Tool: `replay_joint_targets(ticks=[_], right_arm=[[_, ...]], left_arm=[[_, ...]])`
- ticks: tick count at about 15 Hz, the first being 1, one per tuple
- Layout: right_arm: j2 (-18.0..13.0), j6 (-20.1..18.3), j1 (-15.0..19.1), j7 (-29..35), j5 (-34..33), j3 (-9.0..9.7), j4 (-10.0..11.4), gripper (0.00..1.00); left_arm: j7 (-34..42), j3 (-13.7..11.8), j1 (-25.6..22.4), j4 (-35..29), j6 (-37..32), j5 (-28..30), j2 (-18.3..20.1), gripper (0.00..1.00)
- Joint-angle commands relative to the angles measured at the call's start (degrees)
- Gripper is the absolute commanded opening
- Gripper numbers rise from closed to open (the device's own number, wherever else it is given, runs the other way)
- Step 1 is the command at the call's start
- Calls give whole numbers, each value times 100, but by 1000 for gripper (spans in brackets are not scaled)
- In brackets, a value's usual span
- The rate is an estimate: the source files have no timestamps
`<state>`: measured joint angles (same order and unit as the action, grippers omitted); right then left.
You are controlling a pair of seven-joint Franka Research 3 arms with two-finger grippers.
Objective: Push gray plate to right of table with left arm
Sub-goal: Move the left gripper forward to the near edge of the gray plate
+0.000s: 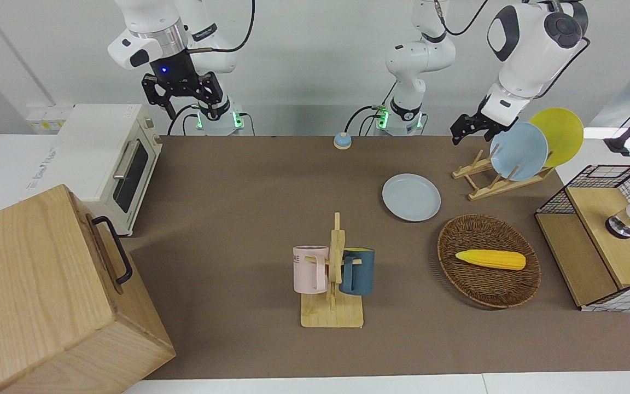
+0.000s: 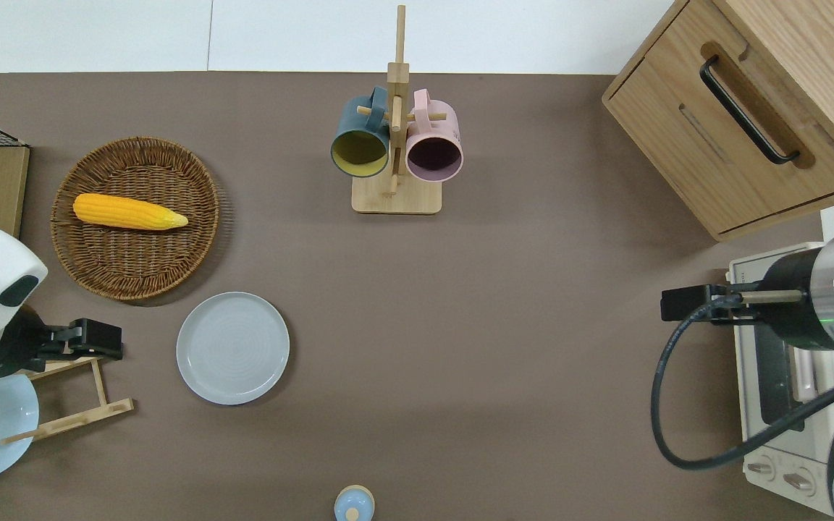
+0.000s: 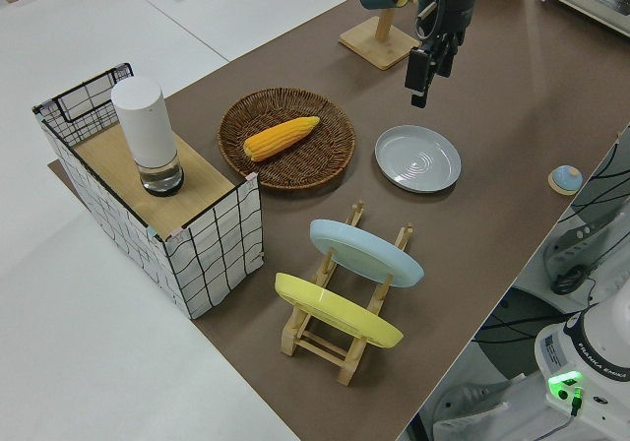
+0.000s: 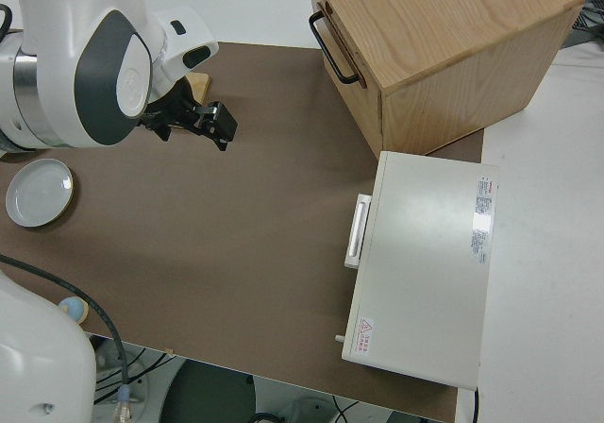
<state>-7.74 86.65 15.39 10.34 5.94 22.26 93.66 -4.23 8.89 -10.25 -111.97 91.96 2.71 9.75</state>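
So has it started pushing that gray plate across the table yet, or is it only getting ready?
Nothing looks done yet: the gray plate lies flat toward the left arm's end of the table, next to the basket. In hand: the left tool hangs over the wooden plate rack, beside the plate and not touching it. Left: come down to the plate and push it to the other end. The right arm is parked.

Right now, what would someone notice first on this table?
Probably the bright yellow corn lying in the round basket toward the left arm's end of the table. Next, the pink mug and teal mug hanging on the rack, and the gray plate lying flat, nearer to the robots than the basket.
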Motion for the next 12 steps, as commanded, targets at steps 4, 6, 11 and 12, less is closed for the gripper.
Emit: replay_joint_targets(ticks=[4,6,11,12], right_arm=[[-88,19,87,12,101,41,100,996],[-88,19,87,12,101,33,100,996],[-88,10,87,12,101,41,100,996],[-88,19,87,12,101,33,100,996]], left_arm=[[230,7,-39,-1501,1024,107,571,985],[230,-1,-56,-1730,1323,107,571,983],[282,-1,-48,-2424,2157,344,571,983],[282,-1,-30,-2600,2403,362,571,983]])
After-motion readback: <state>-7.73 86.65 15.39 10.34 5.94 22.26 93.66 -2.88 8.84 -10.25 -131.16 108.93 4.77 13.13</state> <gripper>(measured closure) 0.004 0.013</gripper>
